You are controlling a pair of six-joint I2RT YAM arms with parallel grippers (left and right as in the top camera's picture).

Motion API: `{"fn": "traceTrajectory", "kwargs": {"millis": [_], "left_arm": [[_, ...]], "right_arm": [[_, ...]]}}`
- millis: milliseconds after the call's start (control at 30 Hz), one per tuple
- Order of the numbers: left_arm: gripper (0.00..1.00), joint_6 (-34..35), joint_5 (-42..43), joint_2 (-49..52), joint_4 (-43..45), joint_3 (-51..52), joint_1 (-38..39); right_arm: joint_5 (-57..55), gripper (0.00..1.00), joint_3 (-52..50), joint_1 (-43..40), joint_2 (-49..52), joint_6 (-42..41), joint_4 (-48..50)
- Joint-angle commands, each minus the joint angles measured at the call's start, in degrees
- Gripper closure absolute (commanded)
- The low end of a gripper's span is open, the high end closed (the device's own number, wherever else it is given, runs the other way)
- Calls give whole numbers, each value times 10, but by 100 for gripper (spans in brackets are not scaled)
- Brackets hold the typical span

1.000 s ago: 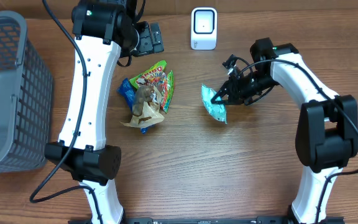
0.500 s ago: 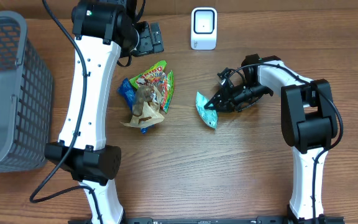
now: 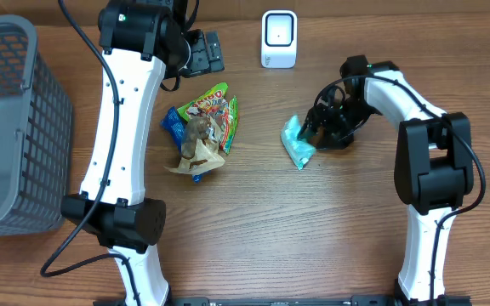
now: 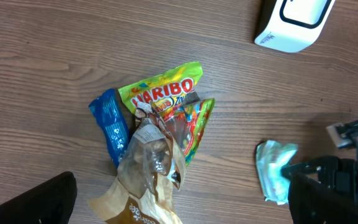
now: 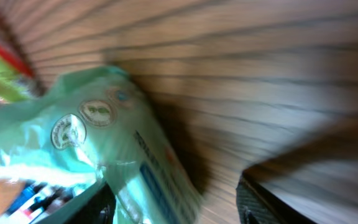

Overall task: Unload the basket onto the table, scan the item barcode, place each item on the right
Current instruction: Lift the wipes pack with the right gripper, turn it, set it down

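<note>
The item, a teal snack packet (image 3: 296, 143), lies on the wooden table right of centre; it also shows in the left wrist view (image 4: 273, 171). My right gripper (image 3: 315, 132) sits low at the packet's right edge, open. In the blurred right wrist view the packet (image 5: 104, 143) lies against one finger (image 5: 95, 208) while the other finger (image 5: 266, 199) stands well apart, so nothing is pinched. The white barcode scanner (image 3: 279, 38) stands at the back centre, and it shows again (image 4: 294, 22) in the left wrist view. My left gripper (image 3: 202, 53) hangs open at the back, above and behind the snack pile.
A pile of snacks lies left of centre: a green Haribo bag (image 3: 215, 106), a blue packet (image 3: 174, 121) and a brown bag (image 3: 196, 157). A grey mesh basket (image 3: 7, 127) stands at the far left edge.
My right gripper has opened and let go of the teal packet, which now lies flat on the table a little further right. The left arm has not moved.
</note>
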State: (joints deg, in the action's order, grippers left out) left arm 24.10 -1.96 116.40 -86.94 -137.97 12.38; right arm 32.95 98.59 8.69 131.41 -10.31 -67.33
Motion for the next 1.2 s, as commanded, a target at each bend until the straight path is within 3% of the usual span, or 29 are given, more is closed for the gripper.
{"fn": "traceTrajectory", "kwargs": {"millis": [0, 267, 300, 333, 367, 567, 933, 1167], "left_arm": [[0, 6, 5, 5, 2, 2, 5], [1, 6, 5, 5, 2, 2, 5], [0, 6, 5, 5, 2, 2, 5], [0, 6, 5, 5, 2, 2, 5], [0, 6, 5, 5, 2, 2, 5], [0, 6, 5, 5, 2, 2, 5], [0, 6, 5, 5, 2, 2, 4], [0, 6, 5, 5, 2, 2, 4]], "right_arm": [[-193, 37, 65, -19, 26, -4, -45], [-201, 42, 255, -9, 26, 33, -170], [-198, 53, 260, -8, 26, 33, -175], [-182, 89, 260, -5, 26, 33, -183], [-175, 96, 260, -3, 26, 37, -186], [-136, 96, 251, 41, 26, 50, -200], [-233, 96, 236, 101, 27, -21, -178], [-239, 96, 112, 101, 27, -48, -83]]}}
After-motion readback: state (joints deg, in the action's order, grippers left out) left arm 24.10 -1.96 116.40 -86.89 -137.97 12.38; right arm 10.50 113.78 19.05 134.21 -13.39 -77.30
